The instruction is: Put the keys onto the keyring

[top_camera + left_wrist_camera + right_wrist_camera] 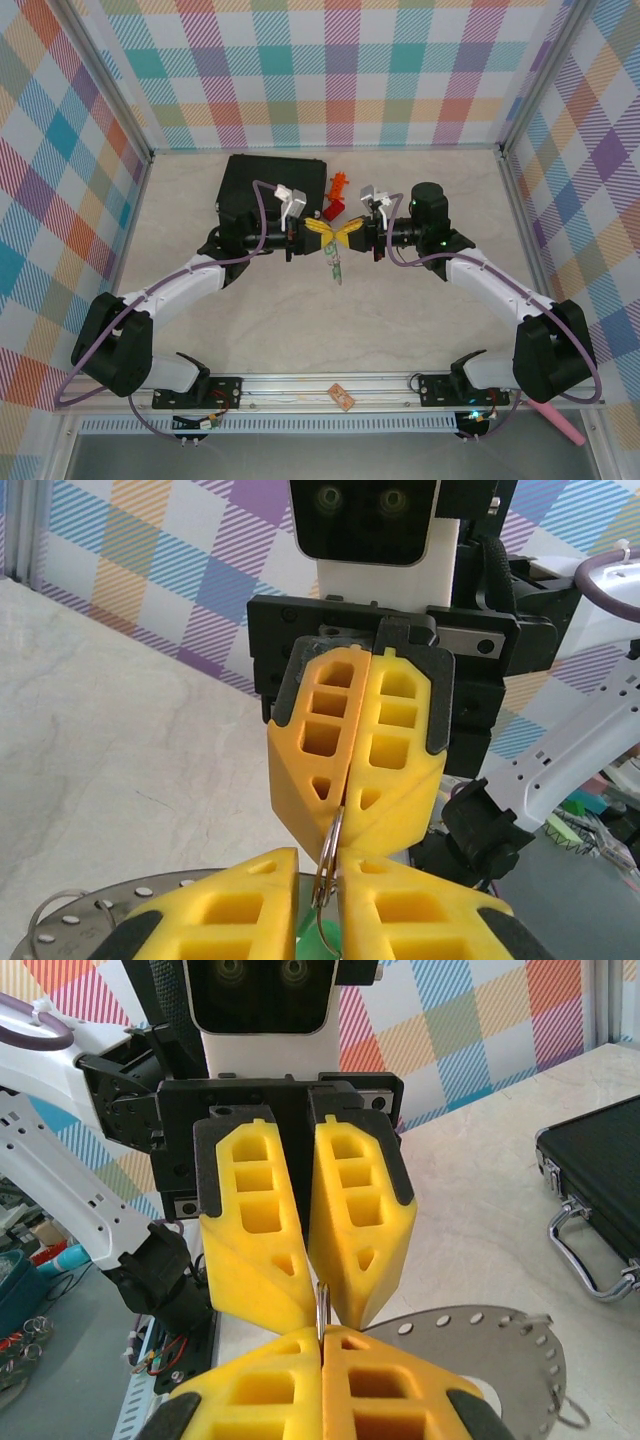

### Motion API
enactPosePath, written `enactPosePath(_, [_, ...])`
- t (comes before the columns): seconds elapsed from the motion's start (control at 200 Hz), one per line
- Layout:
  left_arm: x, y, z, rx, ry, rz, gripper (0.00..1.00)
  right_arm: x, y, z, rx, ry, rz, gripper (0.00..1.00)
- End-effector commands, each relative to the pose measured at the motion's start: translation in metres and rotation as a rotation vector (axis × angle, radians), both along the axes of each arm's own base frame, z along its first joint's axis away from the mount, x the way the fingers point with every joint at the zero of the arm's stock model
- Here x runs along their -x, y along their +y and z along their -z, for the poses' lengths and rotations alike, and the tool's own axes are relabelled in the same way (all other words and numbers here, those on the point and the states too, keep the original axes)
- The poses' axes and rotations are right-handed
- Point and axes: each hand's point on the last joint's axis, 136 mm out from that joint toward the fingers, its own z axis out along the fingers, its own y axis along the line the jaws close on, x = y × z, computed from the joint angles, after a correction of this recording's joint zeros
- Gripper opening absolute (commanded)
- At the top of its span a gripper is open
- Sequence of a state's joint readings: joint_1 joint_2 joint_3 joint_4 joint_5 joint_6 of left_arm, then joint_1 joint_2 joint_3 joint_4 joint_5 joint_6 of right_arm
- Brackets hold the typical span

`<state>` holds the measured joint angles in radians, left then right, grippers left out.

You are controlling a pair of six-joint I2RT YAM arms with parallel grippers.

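The left gripper (pixel 319 1308) is closing on the keyring (pixel 328 865), its yellow fingers almost shut on the thin wire. The right gripper (pixel 345 825) faces it, tip to tip, closed tight on the same ring. The keys (pixel 336 264) hang down from where the fingers meet, with a green tag, up off the table (pixel 420 320).

The black case (pixel 272 185) sits at the back, just behind the left gripper. Its lid is down, so the inside is hidden. Red and orange pieces (pixel 336 195) lie beside it, on its right.

Both arms reach in from the front corners, bend, and meet in the middle.

Bare table lies in front of the grippers and out to both sides. The checked walls (pixel 330 70) stand well away.
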<state>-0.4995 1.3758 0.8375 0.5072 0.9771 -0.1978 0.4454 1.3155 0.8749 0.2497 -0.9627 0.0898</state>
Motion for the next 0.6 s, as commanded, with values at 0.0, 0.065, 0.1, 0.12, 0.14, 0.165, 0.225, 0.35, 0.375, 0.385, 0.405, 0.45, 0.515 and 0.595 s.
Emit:
enactPosePath(0.0, [0.004,-0.006,-0.014,0.023,-0.049,0.04,0.15,0.005,0.003,-0.011,-0.026,-0.04,-0.042,0.0])
enactPosePath(0.065, [0.005,-0.007,-0.015,0.024,-0.051,0.041,0.07,0.005,0.003,-0.01,-0.026,-0.038,-0.042,0.0])
enactPosePath(0.1, [0.005,-0.007,-0.015,0.024,-0.053,0.042,0.0,0.005,0.003,-0.01,-0.025,-0.036,-0.042,0.0])
enactPosePath(0.12, [0.005,-0.007,-0.015,0.023,-0.052,0.04,0.0,0.005,0.003,-0.01,-0.026,-0.038,-0.044,0.0])
enactPosePath(0.14, [0.005,-0.007,-0.015,0.023,-0.053,0.04,0.0,0.005,0.003,-0.009,-0.024,-0.035,-0.044,0.0])
enactPosePath(0.165, [0.005,-0.006,-0.015,0.023,-0.056,0.037,0.0,0.005,0.003,-0.009,-0.024,-0.035,-0.042,0.0])
enactPosePath(0.225, [0.006,-0.006,-0.015,0.02,-0.062,0.035,0.0,0.005,0.003,-0.007,-0.019,-0.036,-0.035,0.0])
enactPosePath(0.35, [0.007,-0.004,-0.013,0.001,-0.073,0.031,0.0,0.002,0.0,-0.002,0.007,-0.031,-0.003,0.07])
enactPosePath(0.375, [0.008,-0.004,-0.013,-0.005,-0.075,0.029,0.0,0.001,-0.001,-0.001,0.016,-0.029,0.01,0.09])
enactPosePath(0.385, [0.008,-0.003,-0.012,-0.008,-0.075,0.029,0.0,0.001,-0.001,-0.001,0.02,-0.03,0.015,0.1])
enactPosePath(0.405, [0.008,-0.003,-0.012,-0.013,-0.08,0.027,0.0,0.0,-0.002,0.0,0.027,-0.032,0.021,0.11])
enactPosePath(0.45, [0.007,-0.002,-0.009,-0.031,-0.087,0.02,0.0,-0.001,-0.004,0.001,0.046,-0.04,0.045,0.17])
enactPosePath(0.515, [0.006,-0.001,-0.003,-0.071,-0.096,0.009,0.0,-0.004,-0.007,0.004,0.084,-0.045,0.076,0.21])
enactPosePath(0.595, [0.006,0.001,0.003,-0.115,-0.104,0.007,0.0,-0.004,-0.011,0.005,0.123,-0.057,0.097,0.24])
